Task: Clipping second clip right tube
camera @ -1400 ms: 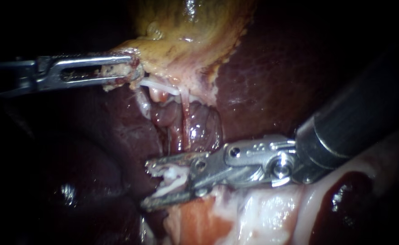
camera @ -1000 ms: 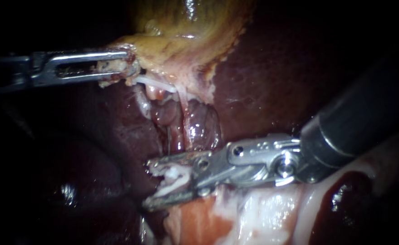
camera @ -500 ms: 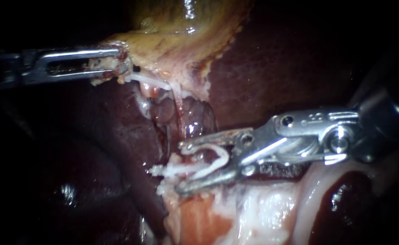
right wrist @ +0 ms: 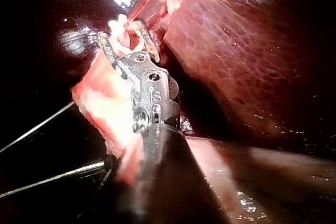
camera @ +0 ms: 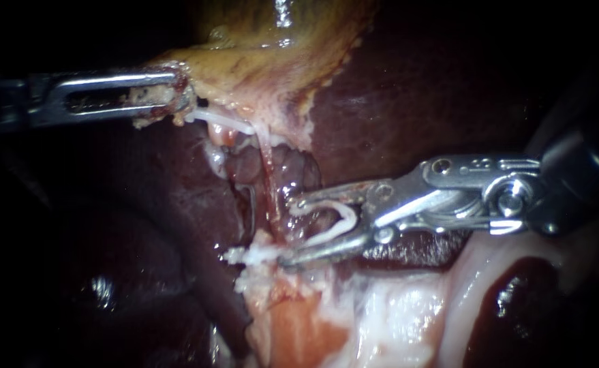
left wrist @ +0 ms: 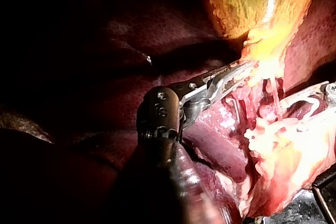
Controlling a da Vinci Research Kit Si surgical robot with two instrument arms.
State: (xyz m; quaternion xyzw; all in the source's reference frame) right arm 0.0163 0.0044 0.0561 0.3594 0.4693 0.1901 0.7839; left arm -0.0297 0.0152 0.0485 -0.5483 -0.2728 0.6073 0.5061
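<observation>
Maroon liver (camera: 408, 102) filled most of what I could see, with the yellow gallbladder (camera: 272, 61) lying on its far side. Pale tissue (camera: 381, 320) spread along the near edge.

My right instrument (camera: 289, 233) came in from the right. Its end effector stood wide, grasping an unclosed white clip (camera: 336, 219) seated between the two jaws. My left instrument (camera: 173, 99) came in from the left, its end effector clenched on the near edge of the gallbladder and holding it out to the left.

What I took for the right tube (camera: 270, 180) was the thin reddish strand running from the gallbladder's neck toward the near side. The right jaw tips sat just to its right and, as far as I could tell, were not yet around it. A small white clump (camera: 251, 255) lay at the strand's near end, just left of the lower jaw tip. I could not tell whether it was a clip or frayed tissue.

I judged the main risk to be a shallow bite. If I closed before the tube lay deep between the jaws, the clip might catch only part of it, or pinch the liver beside it. The lower tip could also snag the white clump as I advanced, dragging whatever it was. A sideways knock might unseat the clip from the jaws. And too much pull from my left instrument might tear strands that thin.
</observation>
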